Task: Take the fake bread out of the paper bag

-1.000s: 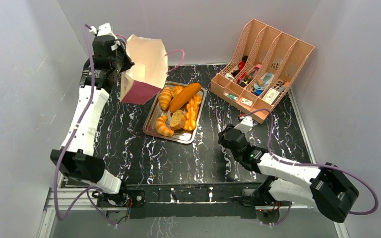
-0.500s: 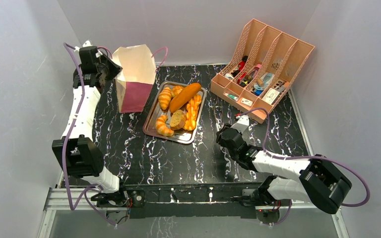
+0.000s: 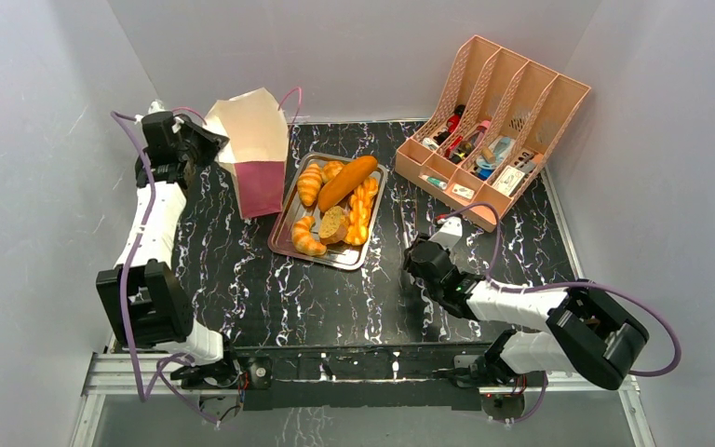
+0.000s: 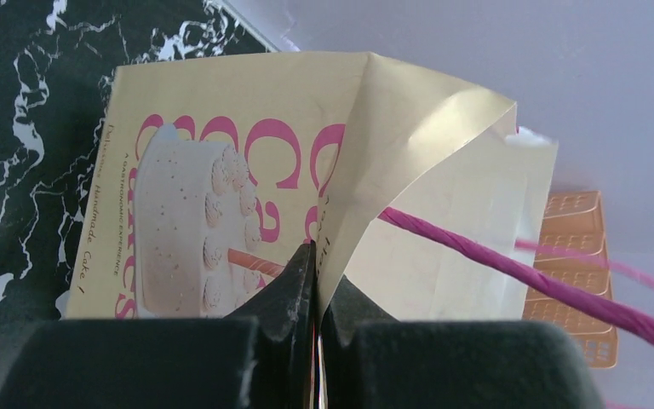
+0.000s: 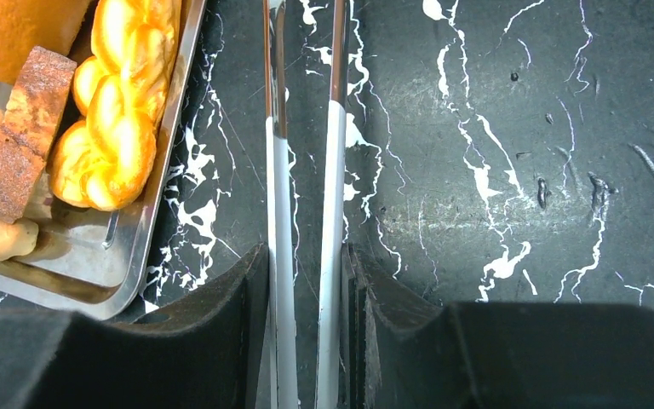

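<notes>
The paper bag [image 3: 256, 149] is upright left of the tray, cream above and magenta below, with pink cord handles. My left gripper [image 3: 207, 140] is shut on the bag's top rim; in the left wrist view the paper edge [image 4: 341, 213] is pinched between the closed jaws [image 4: 317, 256]. The fake bread lies on a steel tray [image 3: 284, 244]: a baguette [image 3: 347, 182], a braided loaf [image 3: 363, 209], a slice [image 3: 333, 223] and rolls. My right gripper [image 3: 424, 264] is low over the table right of the tray, shut on metal tongs [image 5: 332, 170]. The bag's inside is hidden.
A peach file rack [image 3: 493, 121] with small items stands at the back right. Grey walls close in the back and both sides. The tray's edge [image 5: 149, 230] lies just left of the tongs in the right wrist view, beside the braided loaf [image 5: 119, 111].
My left arm has moved slightly left and toward the front with the bag, lowering it beside the tray. My right gripper has shifted slightly.
</notes>
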`<state>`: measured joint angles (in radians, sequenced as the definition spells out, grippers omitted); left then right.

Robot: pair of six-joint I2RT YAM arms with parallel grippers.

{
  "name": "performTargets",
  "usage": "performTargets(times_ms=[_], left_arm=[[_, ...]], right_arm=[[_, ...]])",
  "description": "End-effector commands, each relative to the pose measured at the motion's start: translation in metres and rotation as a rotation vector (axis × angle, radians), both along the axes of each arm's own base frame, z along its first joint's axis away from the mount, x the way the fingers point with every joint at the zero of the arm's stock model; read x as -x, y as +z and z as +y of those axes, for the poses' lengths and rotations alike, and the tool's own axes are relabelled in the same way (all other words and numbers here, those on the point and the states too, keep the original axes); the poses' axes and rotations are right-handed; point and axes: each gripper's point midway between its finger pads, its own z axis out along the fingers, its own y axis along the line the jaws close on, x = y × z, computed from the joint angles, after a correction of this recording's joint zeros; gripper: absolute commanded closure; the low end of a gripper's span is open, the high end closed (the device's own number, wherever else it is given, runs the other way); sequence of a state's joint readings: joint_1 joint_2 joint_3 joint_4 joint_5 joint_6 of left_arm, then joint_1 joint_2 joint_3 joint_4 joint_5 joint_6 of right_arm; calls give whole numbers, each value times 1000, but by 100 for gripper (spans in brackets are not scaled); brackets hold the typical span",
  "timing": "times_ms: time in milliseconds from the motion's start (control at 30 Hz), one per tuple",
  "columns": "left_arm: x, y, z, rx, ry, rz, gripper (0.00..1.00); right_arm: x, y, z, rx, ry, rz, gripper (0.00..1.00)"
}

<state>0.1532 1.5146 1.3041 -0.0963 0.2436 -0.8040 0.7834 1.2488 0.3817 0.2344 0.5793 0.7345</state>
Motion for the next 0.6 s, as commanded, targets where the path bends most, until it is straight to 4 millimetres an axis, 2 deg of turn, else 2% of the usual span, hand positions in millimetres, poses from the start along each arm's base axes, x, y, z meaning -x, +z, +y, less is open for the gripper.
performTargets(times_ms=[0,133,567], left_arm=[[7,54,9,-9,18,-163,100],[5,53,12,-2,24,-171,100],[9,16,23,25,49,-132,100]], right_arm=[[-10,12,2,-27,-24,-54,73],[-9,9,2,-23,-22,-47,73],[-9,-5,2,11,-21,-12,72]])
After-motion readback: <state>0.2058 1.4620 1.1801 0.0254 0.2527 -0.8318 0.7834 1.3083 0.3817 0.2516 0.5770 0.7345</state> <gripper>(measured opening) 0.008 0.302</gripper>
